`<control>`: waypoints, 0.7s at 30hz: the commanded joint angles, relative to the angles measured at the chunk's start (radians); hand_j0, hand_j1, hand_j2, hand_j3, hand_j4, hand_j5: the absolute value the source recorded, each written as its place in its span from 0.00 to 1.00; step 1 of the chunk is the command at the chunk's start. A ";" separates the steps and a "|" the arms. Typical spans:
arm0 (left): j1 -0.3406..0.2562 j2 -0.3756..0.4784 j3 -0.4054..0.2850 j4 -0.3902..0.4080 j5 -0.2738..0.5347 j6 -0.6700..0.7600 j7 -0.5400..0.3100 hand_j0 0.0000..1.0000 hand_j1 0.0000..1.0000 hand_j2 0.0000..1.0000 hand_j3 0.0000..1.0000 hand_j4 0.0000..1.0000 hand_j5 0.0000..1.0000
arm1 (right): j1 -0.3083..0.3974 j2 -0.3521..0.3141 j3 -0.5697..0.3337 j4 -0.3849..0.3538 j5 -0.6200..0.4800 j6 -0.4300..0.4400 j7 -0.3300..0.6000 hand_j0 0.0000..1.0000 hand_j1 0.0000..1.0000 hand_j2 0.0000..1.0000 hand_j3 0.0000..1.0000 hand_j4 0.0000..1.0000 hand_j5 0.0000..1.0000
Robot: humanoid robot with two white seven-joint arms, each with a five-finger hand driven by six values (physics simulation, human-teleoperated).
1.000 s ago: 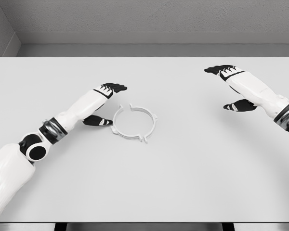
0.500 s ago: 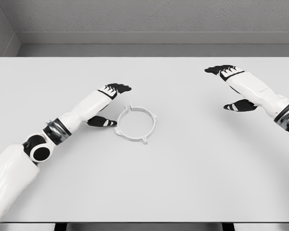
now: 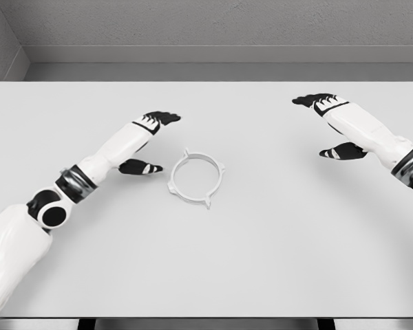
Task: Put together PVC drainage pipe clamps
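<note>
Filling nearly the whole frame: a white table [image 3: 275, 261], its far edge running straight across the upper part below a grey textured wall [image 3: 213, 24]. Entering from the lower left corner and angling up toward the centre: the left arm [image 3: 76, 182], white-shelled, showing a round black joint and a dark banded cuff partway along, forearm stretching diagonally to the upper right. Reaching in from the right edge at mid-height and slanting up and leftward: the right arm [image 3: 378, 137], only forearm and a dark cuff showing. Hovering left of centre: the left hand [image 3: 146, 141], black fingers extending flat and together toward the upper right, thumb sticking out separately below and pointing right toward the ring, fingers spread loosely and gripping nothing. Hovering in the upper right: the right hand [image 3: 329, 124], black fingers pointing left at the top, thumb hanging apart beneath them, likewise loosely parted and holding nothing. Lying flat on the table just right of the left thumb, near the centre of the frame: the pipe clamp [image 3: 196, 179], a thin white ring with small tabs jutting from its rim, sitting close to the thumb tip but not touching it, well apart from the right hand.
</note>
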 commanded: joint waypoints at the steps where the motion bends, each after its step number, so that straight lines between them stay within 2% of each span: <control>1: 0.002 0.023 0.002 -0.023 0.008 0.000 0.001 1.00 1.00 1.00 1.00 1.00 1.00 | 0.000 -0.002 -0.002 0.004 -0.005 0.003 -0.001 1.00 1.00 1.00 1.00 1.00 1.00; 5: 0.074 0.066 -0.001 -0.141 0.002 0.000 0.001 1.00 1.00 1.00 1.00 1.00 1.00 | 0.000 0.001 0.000 0.001 -0.007 0.003 -0.001 1.00 1.00 1.00 1.00 1.00 1.00; 14: 0.078 0.064 -0.007 -0.147 -0.004 0.000 0.001 1.00 1.00 1.00 1.00 1.00 1.00 | 0.002 0.001 0.000 -0.004 -0.007 0.003 -0.001 1.00 1.00 1.00 1.00 1.00 1.00; 21: 0.100 0.066 -0.024 -0.184 -0.007 0.000 0.001 1.00 1.00 1.00 1.00 1.00 1.00 | 0.002 0.002 0.000 -0.004 -0.007 0.003 -0.001 1.00 1.00 1.00 1.00 1.00 1.00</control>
